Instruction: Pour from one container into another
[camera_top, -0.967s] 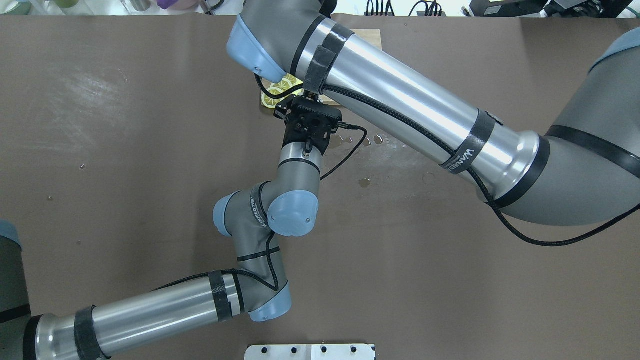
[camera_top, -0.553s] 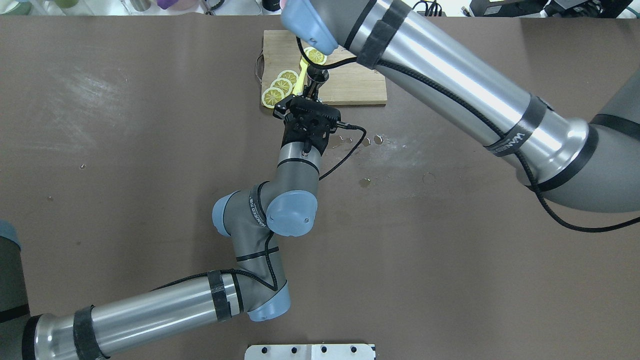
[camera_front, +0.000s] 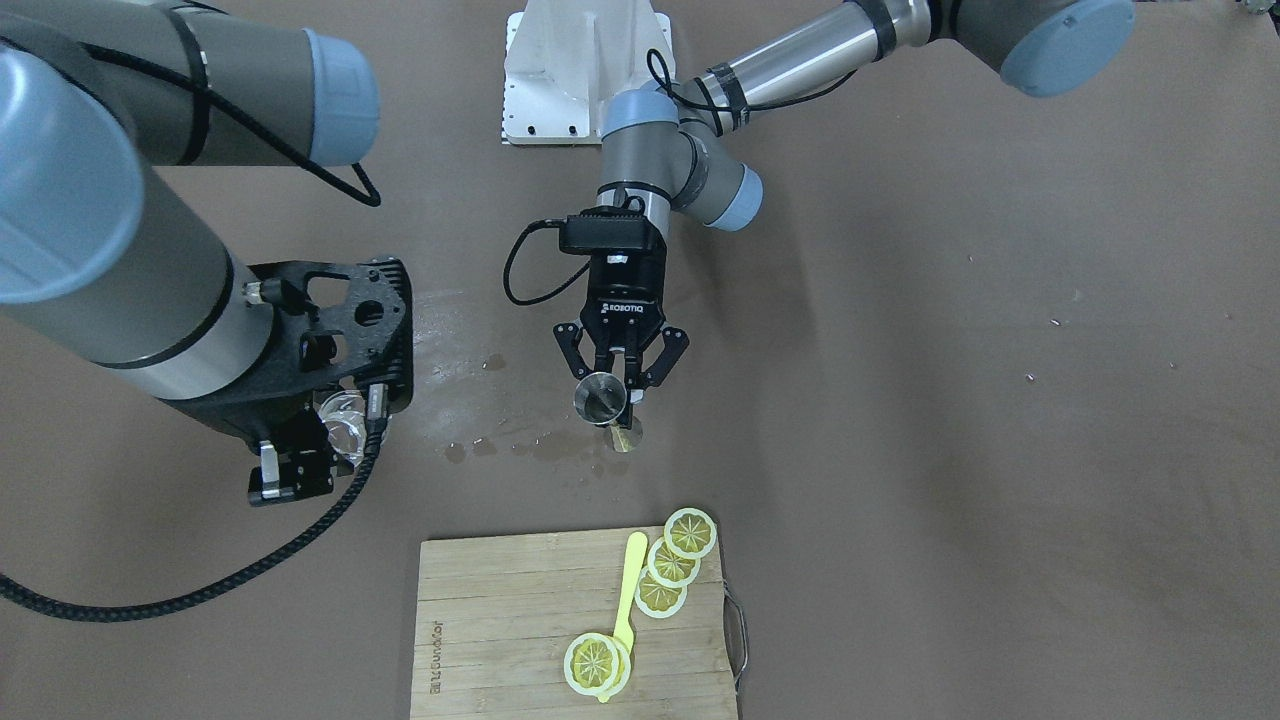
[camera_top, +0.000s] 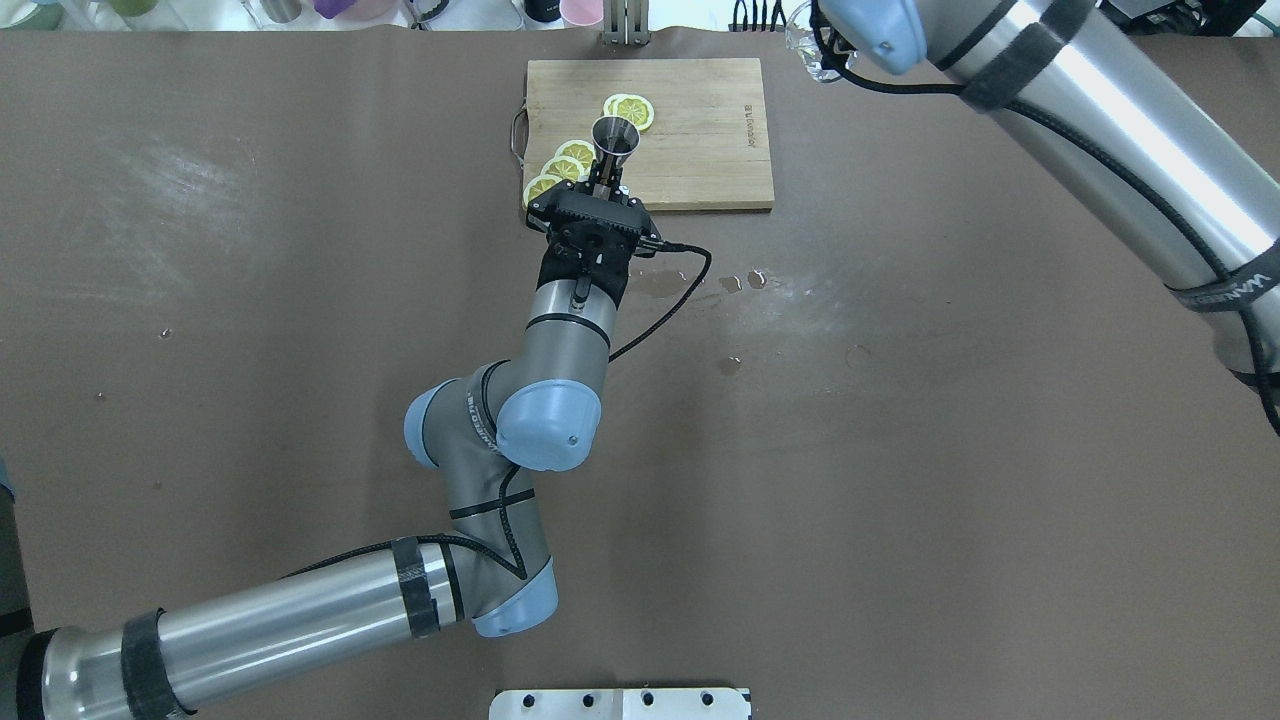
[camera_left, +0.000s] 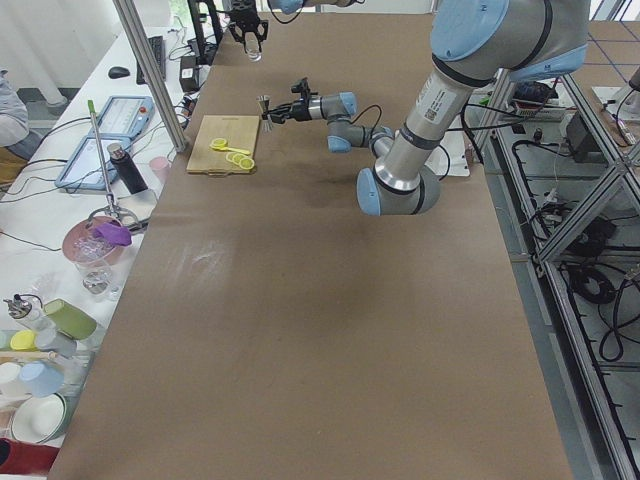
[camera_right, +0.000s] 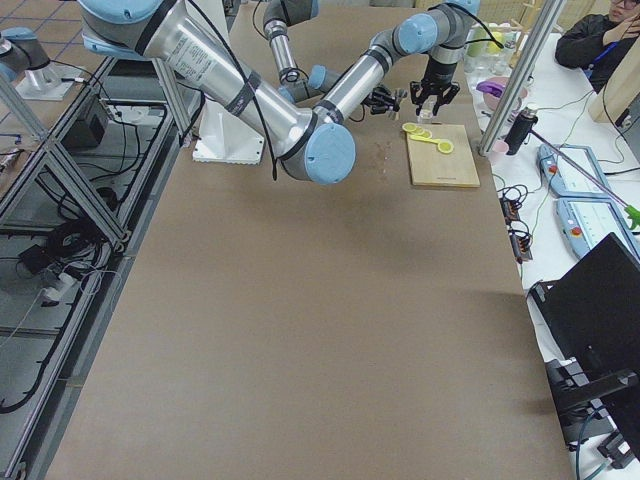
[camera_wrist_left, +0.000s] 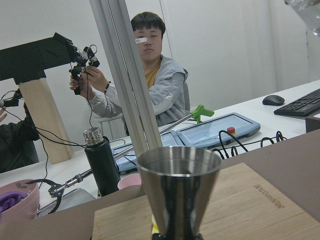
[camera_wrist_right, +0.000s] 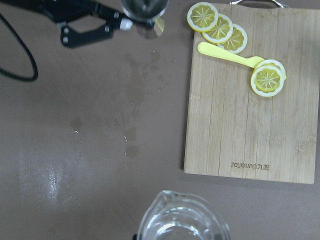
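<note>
The left pincer (camera_front: 614, 392) grips an upright metal measuring cup (camera_front: 600, 398) above the bench (camera_front: 950, 450), a chopping board (camera_front: 500, 620) just beyond its tips. Well apart, the right pincer (camera_front: 335, 430) grips a clear glass jug (camera_wrist_right: 182, 225).

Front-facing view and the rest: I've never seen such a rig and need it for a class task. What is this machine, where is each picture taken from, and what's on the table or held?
It is a robot with two arms, each ending in a two-finger hand. One camera faces it across the brown table, one looks down from behind, two watch from the table's ends, one rides on each wrist. The left hand grips a steel jigger, mouth up. The right hand holds a clear glass jug. On the table lie a wooden cutting board with lemon slices and a yellow utensil, plus wet spots.
</note>
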